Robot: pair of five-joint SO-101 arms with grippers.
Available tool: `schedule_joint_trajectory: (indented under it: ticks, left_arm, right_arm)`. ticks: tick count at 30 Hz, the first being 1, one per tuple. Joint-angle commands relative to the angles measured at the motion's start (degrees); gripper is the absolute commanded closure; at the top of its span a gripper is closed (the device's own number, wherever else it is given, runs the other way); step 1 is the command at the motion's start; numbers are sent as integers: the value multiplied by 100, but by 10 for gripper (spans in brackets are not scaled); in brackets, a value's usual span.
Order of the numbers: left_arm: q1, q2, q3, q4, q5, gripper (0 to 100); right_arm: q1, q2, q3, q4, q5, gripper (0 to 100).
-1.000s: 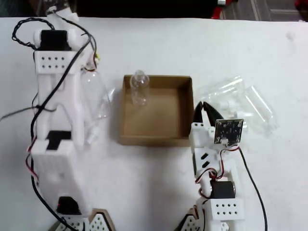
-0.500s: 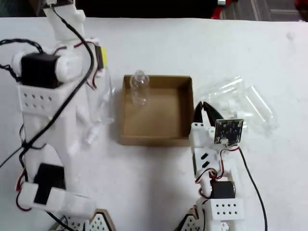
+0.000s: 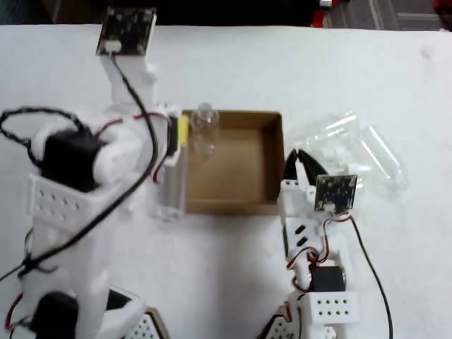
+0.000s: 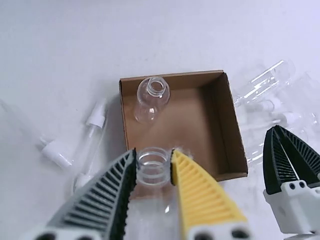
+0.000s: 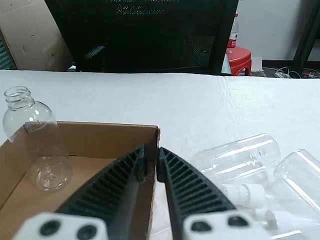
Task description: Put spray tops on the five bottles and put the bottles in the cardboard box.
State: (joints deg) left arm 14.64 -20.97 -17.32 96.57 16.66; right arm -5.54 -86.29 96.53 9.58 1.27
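Bottle (image 4: pixel 151 169) pinched in left pincer (image 4: pixel 153 156) hangs beside left wall of cardboard box (image 3: pixel 233 206); right pincer (image 5: pixel 151 153) pressed together.

It looks like a lab or office workroom: a white table (image 5: pixel 210 100), with a black mesh chair (image 5: pixel 150 35), a red stool (image 5: pixel 240 54) and floor cables (image 5: pixel 295 73) behind.
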Motion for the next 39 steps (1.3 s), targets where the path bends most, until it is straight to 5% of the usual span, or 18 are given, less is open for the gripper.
schedule_joint_trajectory:
  ticks: [1,9,16,26,39]
  left_arm:
    - [92,-1200,1503,-1284,-53,978]
    - [470,-3011,4589,-4475,-9,978]
    - [1147,-3178,5934,-6593,-44,977]
    - [936,-655,6505,-10497,-466,977]
    - [734,2097,6532,-13486,-1073,977]
  right_arm:
    - [-4,22,62,-127,-9,977]
    - [-4,22,62,-127,-9,977]
    - [40,-4,62,-145,-9,977]
    - [391,-22,62,-233,-53,977]
    - [391,-22,62,-242,-53,977]
